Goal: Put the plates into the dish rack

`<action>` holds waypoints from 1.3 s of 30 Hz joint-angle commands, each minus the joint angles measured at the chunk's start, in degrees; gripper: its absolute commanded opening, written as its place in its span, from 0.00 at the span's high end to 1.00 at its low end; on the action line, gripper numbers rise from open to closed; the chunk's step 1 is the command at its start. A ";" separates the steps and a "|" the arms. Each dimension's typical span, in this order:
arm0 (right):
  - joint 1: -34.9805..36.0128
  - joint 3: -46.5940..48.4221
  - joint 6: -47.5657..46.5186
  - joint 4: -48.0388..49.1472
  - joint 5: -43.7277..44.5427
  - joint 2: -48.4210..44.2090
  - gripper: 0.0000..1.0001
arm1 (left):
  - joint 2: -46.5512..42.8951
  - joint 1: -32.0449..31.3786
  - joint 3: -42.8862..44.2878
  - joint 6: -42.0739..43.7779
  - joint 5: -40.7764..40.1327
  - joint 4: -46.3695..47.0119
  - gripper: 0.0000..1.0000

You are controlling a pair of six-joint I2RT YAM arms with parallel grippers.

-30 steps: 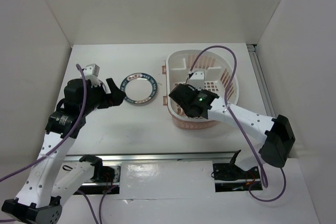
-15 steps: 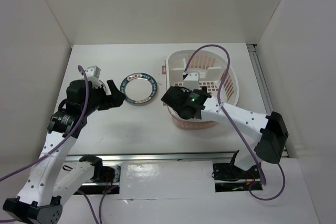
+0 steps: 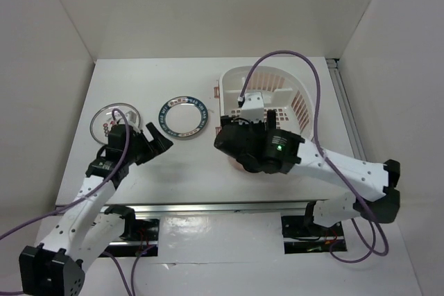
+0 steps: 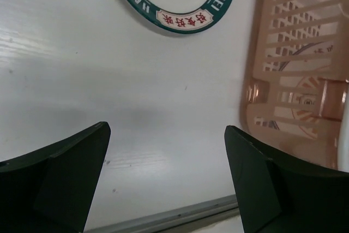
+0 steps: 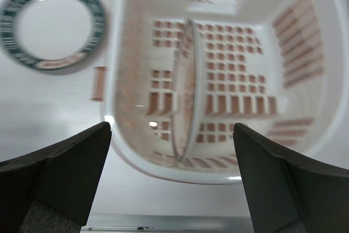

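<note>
White walls close in on three sides of a white desk [image 3: 173,164], and everything sits on that one pale surface. The large oval pale-pink and white slotted plastic dish rack [image 5: 305,25] is the thing to steer by.

Inside it one small round white plate [image 5: 185,88] stands on edge. Its thin rim line runs from the rack's near wall toward the far one, and its faces look out at the two side walls. Through the slots the left wrist view shows an orange pattern on it.

Just left of the rack, the small round white plate with the dark blue lettered rim [image 3: 184,116] lies flat, face up. Well to the left of the rack, the white plate with red marks [image 3: 104,121] lies flat too. Being round, neither has a long axis.

The left tool [image 4: 166,128] hangs well left of the rack, to the lower left of the blue-rimmed plate, spread wide and empty. The right tool [image 5: 173,126] is over the rack's near left rim, also spread wide and holding nothing.

I'd judge these plates stiff, glazed and slippery, light enough for one arm, and liable to chip if dropped. Lying flat, they offer only the raised lip, so one finger should go over it and one slide under.
</note>
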 commanded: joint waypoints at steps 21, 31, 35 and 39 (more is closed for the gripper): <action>6.44 -6.41 -24.88 30.94 -13.70 -11.75 0.00 | 37.53 -2.02 -11.10 -17.60 -6.85 54.17 0.04; 9.07 -6.93 -24.89 32.09 -12.03 -11.75 0.00 | 44.04 -3.16 -6.17 -22.08 -12.65 47.32 0.27; 10.13 -6.93 -24.89 32.09 -11.50 -11.75 0.00 | 44.04 -3.69 -5.65 -22.88 -15.29 45.73 0.31; 10.83 -7.46 -24.89 33.32 -12.03 -11.75 0.00 | 46.23 -3.69 -4.15 -23.40 -15.30 44.32 0.33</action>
